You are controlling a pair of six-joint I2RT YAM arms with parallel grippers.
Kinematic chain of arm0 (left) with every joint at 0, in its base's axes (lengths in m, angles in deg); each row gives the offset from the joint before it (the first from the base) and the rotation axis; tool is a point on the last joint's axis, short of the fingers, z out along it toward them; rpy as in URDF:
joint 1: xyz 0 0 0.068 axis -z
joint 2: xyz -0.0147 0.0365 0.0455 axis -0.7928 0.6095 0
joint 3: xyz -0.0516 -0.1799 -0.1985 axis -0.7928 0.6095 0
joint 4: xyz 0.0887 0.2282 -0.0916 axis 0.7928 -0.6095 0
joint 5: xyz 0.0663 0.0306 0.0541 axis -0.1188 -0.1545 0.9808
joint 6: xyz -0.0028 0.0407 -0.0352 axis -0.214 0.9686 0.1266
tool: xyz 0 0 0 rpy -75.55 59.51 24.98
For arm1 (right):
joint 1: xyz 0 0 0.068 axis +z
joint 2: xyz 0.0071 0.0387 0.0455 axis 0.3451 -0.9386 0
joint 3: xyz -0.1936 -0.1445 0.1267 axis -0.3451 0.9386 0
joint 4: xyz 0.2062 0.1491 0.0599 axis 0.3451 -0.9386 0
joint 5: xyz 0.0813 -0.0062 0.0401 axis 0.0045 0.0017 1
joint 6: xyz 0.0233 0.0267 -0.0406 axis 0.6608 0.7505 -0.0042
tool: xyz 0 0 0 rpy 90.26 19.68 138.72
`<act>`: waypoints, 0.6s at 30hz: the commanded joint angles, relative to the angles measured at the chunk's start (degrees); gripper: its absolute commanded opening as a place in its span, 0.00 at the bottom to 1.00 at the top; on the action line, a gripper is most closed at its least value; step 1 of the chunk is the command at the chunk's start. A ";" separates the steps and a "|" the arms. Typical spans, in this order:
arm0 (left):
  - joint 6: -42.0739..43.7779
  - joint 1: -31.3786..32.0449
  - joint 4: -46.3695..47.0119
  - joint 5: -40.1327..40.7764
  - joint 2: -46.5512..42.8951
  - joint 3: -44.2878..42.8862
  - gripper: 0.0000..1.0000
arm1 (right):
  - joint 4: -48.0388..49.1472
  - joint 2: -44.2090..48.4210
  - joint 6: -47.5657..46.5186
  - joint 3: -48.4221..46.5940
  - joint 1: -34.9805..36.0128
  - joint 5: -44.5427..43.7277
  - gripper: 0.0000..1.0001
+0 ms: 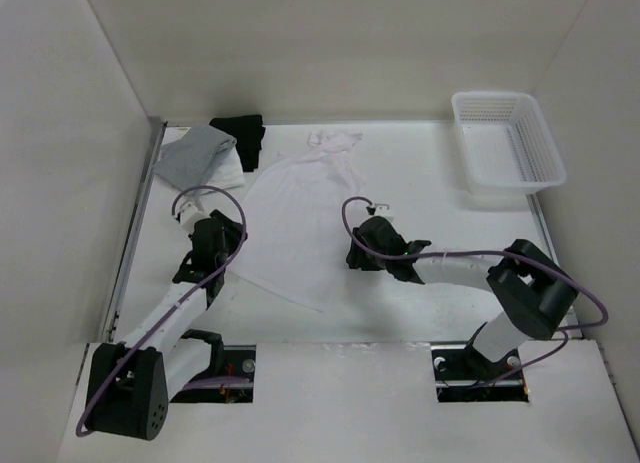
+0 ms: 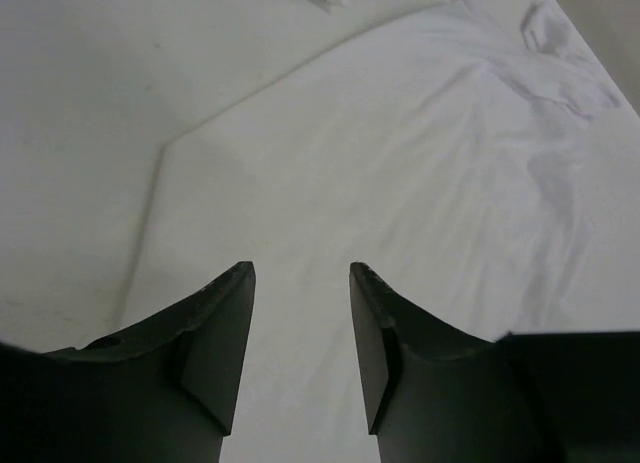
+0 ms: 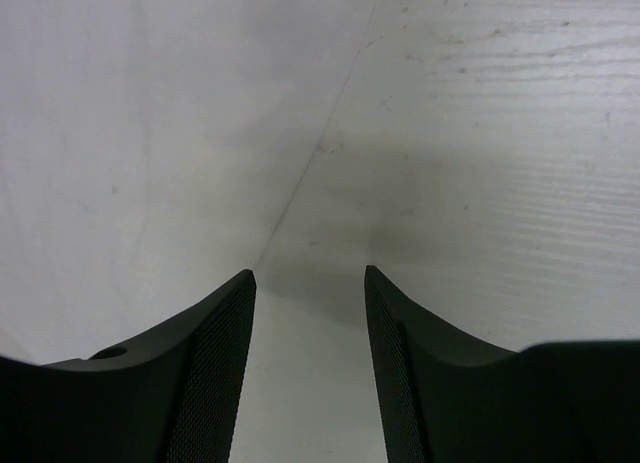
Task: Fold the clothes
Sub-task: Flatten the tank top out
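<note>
One white top (image 1: 300, 208), thin, plain, narrow-strapped, spread flat at centre of desk (image 1: 440, 213). One grey garment (image 1: 197, 155), one black garment (image 1: 243, 135), one basket (image 1: 492, 97). Left gripper (image 2: 300, 283), right gripper (image 3: 310, 283): jaws apart, holding nothing.

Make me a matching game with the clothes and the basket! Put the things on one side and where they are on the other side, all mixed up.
Things:
1. white top
2. grey cloth
3. black cloth
4. basket

Places:
A. far right corner of the table
B. far left corner, nearest the left edge
C. spread out in the middle
D. at the far edge, just right of the grey one

Pairs: 1-C, 2-B, 3-D, 4-A
</note>
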 commanded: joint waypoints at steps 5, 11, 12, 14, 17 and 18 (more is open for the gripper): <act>-0.14 -6.82 -2.62 5.91 0.52 3.15 0.46 | 4.60 -6.86 1.48 -3.72 2.64 -2.09 0.48; -0.66 -6.04 -1.75 5.91 9.39 1.40 0.49 | 9.09 -8.30 2.18 -4.17 -0.51 -2.61 0.05; -0.67 -5.51 -1.57 6.00 10.45 0.96 0.49 | 9.35 -7.33 2.27 -3.73 -1.48 -2.70 0.03; -0.67 -3.76 -1.13 6.00 13.44 -0.27 0.47 | 10.67 -2.42 2.53 -0.49 -4.90 -4.10 0.01; -0.49 -1.13 0.18 6.00 15.47 -0.89 0.32 | 11.90 3.21 2.18 3.64 -9.29 -4.73 0.00; -0.40 -0.33 0.45 5.91 15.82 -1.07 0.23 | 12.16 4.45 1.92 4.70 -10.70 -4.29 0.00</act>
